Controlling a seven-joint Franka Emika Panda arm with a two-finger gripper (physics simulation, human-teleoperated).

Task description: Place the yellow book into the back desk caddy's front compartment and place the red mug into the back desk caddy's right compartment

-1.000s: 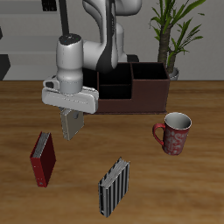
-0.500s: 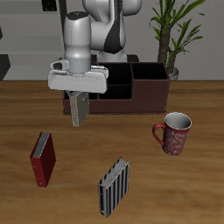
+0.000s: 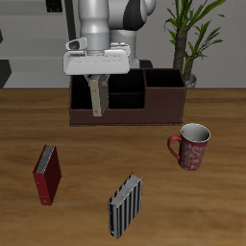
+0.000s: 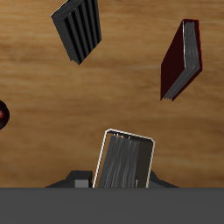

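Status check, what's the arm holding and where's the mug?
Gripper shut on yellow book, above the caddy. Red mug on the table, untouched. Nothing in the way.

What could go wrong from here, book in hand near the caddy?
1. The yellow book hangs from the hand in front of the back desk caddy; its bottom edge could clip the front wall.
2. The front compartment is small, so a tilted book may jam on the partitions.
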